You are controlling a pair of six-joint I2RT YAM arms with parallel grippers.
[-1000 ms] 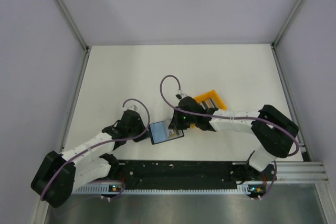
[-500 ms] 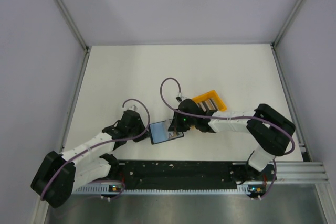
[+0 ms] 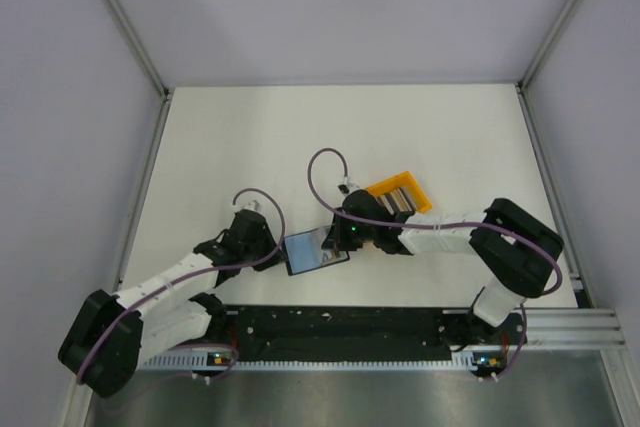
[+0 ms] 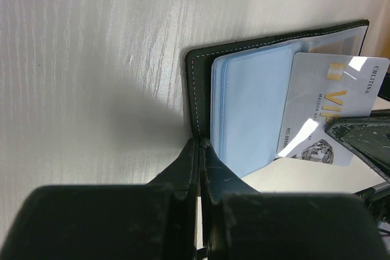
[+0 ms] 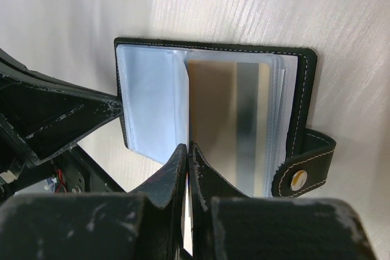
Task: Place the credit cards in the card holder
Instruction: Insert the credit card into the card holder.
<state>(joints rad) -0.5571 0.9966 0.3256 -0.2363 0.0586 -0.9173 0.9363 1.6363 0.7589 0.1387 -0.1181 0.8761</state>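
Observation:
The black card holder (image 3: 316, 250) lies open near the table's front edge, its pale blue sleeves (image 4: 247, 108) showing. My left gripper (image 4: 200, 145) is shut on the edge of its left cover (image 4: 196, 89). My right gripper (image 5: 189, 148) is shut on a silvery VIP credit card (image 4: 329, 108), seen edge-on in the right wrist view. The card stands between the sleeves at the fold. The holder's snap strap (image 5: 308, 165) hangs at the right. More credit cards (image 3: 393, 197) stand in a row in the orange bin (image 3: 418, 192).
The orange bin sits just behind and to the right of my right gripper (image 3: 337, 240). My left gripper (image 3: 276, 247) and the holder are close to the black rail (image 3: 340, 332) at the table's front. Grey walls enclose the table.
My right gripper has lowered slightly, keeping the card over the open holder. The left arm and the holder have barely moved.

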